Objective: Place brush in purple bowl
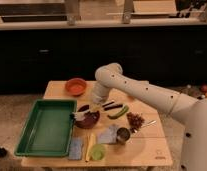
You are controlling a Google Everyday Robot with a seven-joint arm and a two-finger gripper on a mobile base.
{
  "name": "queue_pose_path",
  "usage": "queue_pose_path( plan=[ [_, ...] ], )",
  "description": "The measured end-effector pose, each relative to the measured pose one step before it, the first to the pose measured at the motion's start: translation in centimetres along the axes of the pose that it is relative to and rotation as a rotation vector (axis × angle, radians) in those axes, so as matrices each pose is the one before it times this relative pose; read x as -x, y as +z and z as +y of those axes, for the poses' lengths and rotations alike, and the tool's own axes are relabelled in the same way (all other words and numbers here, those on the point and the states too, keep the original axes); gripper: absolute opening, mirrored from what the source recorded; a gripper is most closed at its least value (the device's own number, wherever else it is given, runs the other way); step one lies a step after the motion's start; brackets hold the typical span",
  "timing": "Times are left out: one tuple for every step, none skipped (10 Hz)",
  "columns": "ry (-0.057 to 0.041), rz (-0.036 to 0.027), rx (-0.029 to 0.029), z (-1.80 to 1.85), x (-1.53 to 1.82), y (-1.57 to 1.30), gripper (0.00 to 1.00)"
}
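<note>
The purple bowl [90, 120] sits on the wooden table just right of the green tray. The brush [78, 114] lies slanted over the bowl's left rim. Its whitish head points towards the tray and its dark handle runs up and to the right under the gripper. My gripper [91, 106] hangs from the white arm directly above the bowl's far side, at the brush handle. The arm hides where the gripper meets the handle.
A green tray [46, 126] stands at the left and an orange bowl [75, 86] at the back. A dark stick, a curved green vegetable [118, 112] and a reddish cluster [134, 120] lie to the right. A metal cup [122, 135], a light green cup [98, 151] and a grey sponge [75, 148] are in front.
</note>
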Motion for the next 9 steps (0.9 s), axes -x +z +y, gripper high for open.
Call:
queue_pose_path(
  plan=[
    [-0.00115,-0.01117,0.00655,-0.009,0.137,0.405,0.03],
    [-0.00330,-0.01269,0.00796,-0.097,0.321,0.525,0.03],
    [-0.00266,-0.00841,0.00351,-0.093,0.267,0.275,0.03],
    [-0.00187,-0.01037,0.00276,-0.125,0.235,0.308,0.03],
    [-0.00033,-0.00791,0.00174,-0.083,0.141,0.265,0.03],
    [-0.00097,-0.00505,-0.00012,-0.111,0.168,0.238,0.03],
    [-0.00001,-0.00368,-0.00202,-0.090,0.164,0.187,0.03],
    [0.00667,-0.00642,-0.00630,-0.105,0.113,0.208,0.03],
    [0.00618,-0.00129,-0.00690,-0.066,-0.016,0.051,0.03]
  ],
)
